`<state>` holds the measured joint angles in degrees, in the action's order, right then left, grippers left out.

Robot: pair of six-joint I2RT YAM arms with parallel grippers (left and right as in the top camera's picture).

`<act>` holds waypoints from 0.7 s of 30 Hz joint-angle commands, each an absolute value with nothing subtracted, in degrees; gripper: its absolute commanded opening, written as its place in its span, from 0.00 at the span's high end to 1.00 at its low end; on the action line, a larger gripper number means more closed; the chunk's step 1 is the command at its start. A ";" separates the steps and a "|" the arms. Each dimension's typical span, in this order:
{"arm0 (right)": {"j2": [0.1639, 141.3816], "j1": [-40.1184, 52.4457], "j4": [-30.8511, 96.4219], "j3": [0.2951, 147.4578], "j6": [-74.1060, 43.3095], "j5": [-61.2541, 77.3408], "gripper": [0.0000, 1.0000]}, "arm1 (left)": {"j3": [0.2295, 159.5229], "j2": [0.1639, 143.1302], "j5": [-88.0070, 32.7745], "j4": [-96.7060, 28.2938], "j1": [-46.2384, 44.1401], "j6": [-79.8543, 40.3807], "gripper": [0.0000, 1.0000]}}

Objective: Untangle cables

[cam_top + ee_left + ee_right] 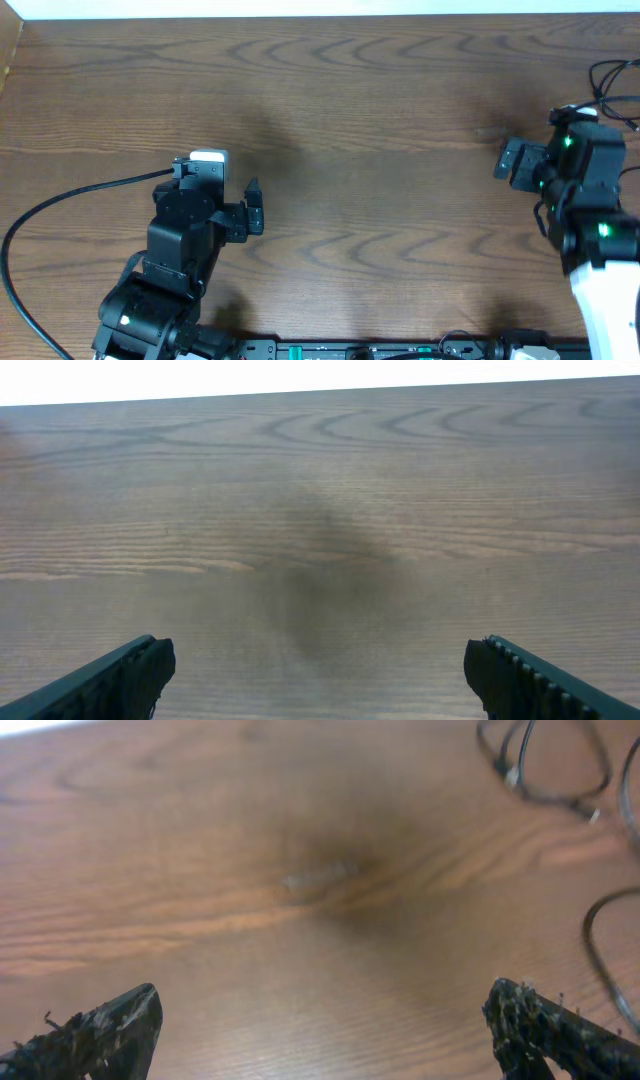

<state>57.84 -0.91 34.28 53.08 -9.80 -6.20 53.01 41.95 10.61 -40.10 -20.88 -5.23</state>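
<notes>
Brown wood, grained in long waves, was the table (380,90) as the overhead view showed it. My left gripper (215,182) sat over its near left part and my right gripper (570,150) over its right side, the two well apart. The cables (612,78) lay at the far right edge of the table as thin black loops, just beyond my right gripper and toward its outer side, partly cut off by the frame. From above I could not tell whether any strand touched that gripper. They lay well across the table from my left gripper. A thicker black cord (60,205) curved away from my left arm toward the left edge.

From the left wrist, my left gripper (320,660) had its jaws spread wide, with one dark ribbed finger (125,675) in each lower corner. Only bare wood and a soft shadow showed between them.

From the right wrist, my right gripper (325,1005) also stood wide apart, its scuffed fingers (105,1030) low in the two corners with only wood between them. The cables (545,770) lay ahead and to the right. One black loop with small pale plug ends sat in the upper right corner, well clear of my fingers. Another black strand (598,945) curved down the right edge and passed close by my right-hand finger, where the blur kept me from telling whether it touched
</notes>
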 commanded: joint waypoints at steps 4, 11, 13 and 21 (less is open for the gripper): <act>47.03 0.99 30.74 48.23 -9.13 -10.02 0.01 | 53.36 41.74 6.63 -38.98 -20.80 -4.27 0.02; 43.79 0.97 29.76 43.20 -7.20 -9.93 0.01 | 53.36 40.66 5.98 -39.97 -20.80 -4.32 0.02; 43.88 0.97 29.58 43.11 -7.18 -9.93 0.01 | 53.36 39.20 6.00 -40.07 -20.80 -4.27 0.02; 43.81 0.97 27.86 43.11 -7.90 -9.28 0.01 | 51.96 33.89 6.00 -40.32 -20.80 -4.54 0.02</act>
<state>44.14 0.64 28.14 42.98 -8.08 -8.99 53.01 34.26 6.31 -40.12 -20.88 -4.64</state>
